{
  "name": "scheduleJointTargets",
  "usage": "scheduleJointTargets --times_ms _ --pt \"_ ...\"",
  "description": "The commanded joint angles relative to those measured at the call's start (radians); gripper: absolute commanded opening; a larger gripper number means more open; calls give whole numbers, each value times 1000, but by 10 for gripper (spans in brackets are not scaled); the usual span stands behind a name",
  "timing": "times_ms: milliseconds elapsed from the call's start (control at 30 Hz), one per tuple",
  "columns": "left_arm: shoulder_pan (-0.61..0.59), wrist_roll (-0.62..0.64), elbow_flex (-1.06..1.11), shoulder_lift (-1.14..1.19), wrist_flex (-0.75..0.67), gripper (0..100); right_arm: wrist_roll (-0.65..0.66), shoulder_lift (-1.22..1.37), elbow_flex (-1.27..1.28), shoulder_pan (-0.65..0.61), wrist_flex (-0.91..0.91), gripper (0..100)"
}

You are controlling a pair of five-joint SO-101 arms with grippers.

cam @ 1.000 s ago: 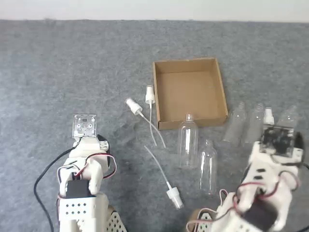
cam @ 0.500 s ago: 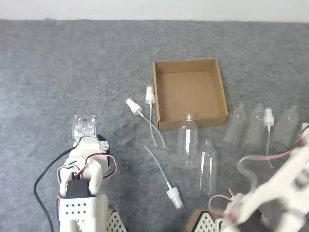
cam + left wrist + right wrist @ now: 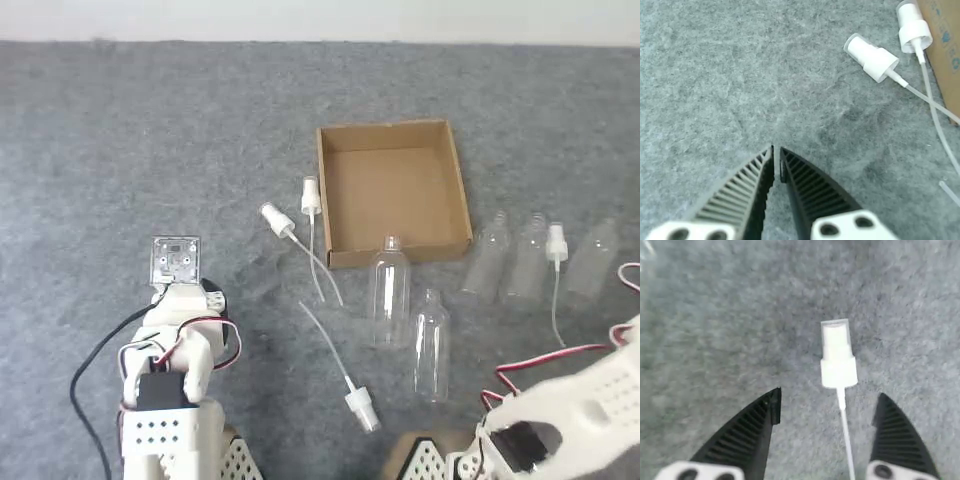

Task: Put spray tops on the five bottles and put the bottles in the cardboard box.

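The right pincer (image 3: 829, 395) is released, its black jaws spread wide to either side of a white plastic spray top (image 3: 838, 360). The top's thin dip tube runs back between the jaws, and neither jaw touches it. A second ago the right arm (image 3: 575, 415) stretched over the three clear plastic bottles (image 3: 525, 260) lying side by side at the right of the grey felt-covered counter (image 3: 150, 130). It has since swung back to the near right corner. The spray top lying between two of those bottles, a different one, has not shifted. I judge this a pull-back to line up a grab on the top between the jaws, not a finished step. The left pincer (image 3: 776, 150) is clenched on nothing, its jaws all but meeting above bare felt, and the left arm has not stirred. Beyond it two more white spray tops (image 3: 875, 57) lie with tubes crossed, just beside the open brown cardboard box (image 3: 400, 250), which holds nothing. Two further bottles lie in front of the box, with another top near them. No bottle wears a top yet, so the whole task remains. As for writing, small blue print marks (image 3: 946, 37) show on the box's wall, cut off and not legible. Bottles and tops carry no label that I can see.
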Motion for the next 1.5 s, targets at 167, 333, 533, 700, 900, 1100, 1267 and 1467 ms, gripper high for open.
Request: scheduleJointTargets --times_ms 167,333,533,700,900,1100,1267,1467 --pt "-5 3 -7 0 3 12 9 177 -310 -5 68 275" --pt "-5 3 -7 0 3 12 9 239 -319 -8 33 244" --pt "-5 3 -7 0 3 12 8 263 -319 -4 8 139" --pt "-5 3 -7 0 3 12 -48 252 -319 -2 38 75" --pt "-5 3 -7 0 3 12 -69 205 -321 -13 114 6" --pt "-5 3 -7 0 3 12 -72 77 -321 -70 280 6" --pt "-5 3 -7 0 3 12 -187 -70 -321 -157 414 6" --pt "-5 3 -7 0 3 12 -331 -223 -315 -303 585 6"
